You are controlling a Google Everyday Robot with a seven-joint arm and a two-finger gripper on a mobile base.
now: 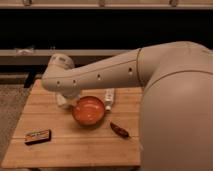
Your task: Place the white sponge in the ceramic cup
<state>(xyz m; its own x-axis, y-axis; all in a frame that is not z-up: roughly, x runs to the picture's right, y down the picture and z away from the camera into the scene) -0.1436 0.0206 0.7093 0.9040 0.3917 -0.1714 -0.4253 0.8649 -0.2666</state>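
Note:
My big white arm (115, 70) reaches from the right across the wooden table (75, 150) to its back left corner. Its wrist (60, 75) bends down there. The gripper hangs below the wrist, mostly hidden by the arm, and it is shut. A small white shape (62, 101) shows just under the wrist, left of the orange bowl. It is either the ceramic cup's side or part of the gripper. The white sponge is hidden from view, and I cannot tell whether the gripper holds it.
An orange bowl (89, 111) sits mid-table. A white bottle-like object (108, 98) stands right behind it. A dark flat box (38, 136) lies near the front left edge, and a dark red-brown item (120, 130) lies right of the bowl. A dark shelf runs behind the table.

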